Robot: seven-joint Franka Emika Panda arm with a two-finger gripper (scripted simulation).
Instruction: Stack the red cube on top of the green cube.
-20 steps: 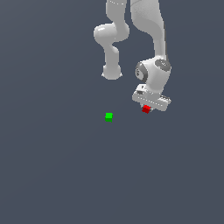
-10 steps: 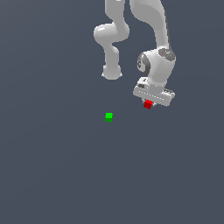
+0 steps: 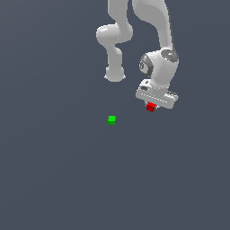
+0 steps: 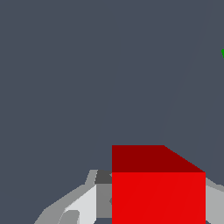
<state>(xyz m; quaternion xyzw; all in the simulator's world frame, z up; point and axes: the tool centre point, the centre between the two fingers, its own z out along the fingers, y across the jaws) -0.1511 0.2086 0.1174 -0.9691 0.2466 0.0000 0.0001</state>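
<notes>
Two cubes are mattering here, and only one of them is in the claw. In the exterior view the claw is hanging right of centre in the upper half of the frame, pointing down, and it is gripping the red cube between its fingers; the cube is peeking out just beneath the white hand. The wrist view is confirming the grip: the red cube is filling the lower right of that picture, with a pale finger pressing against its side.

Moving outward, the green cube is sitting alone on the dark surface, to the left of the claw and a little lower in the exterior frame, well apart from the red one. In the wrist view only a sliver of green is showing at the right edge, so the target is lying off to one side of the claw, not under it.

That sideways gap is what the coming move is turning on: the arm is probably needing to carry the red cube toward the exterior view's left until it is hovering directly above the green one, then lower it. Neither cube has a long axis to speak of, so squaring the faces is looking like the only alignment worry.
</notes>
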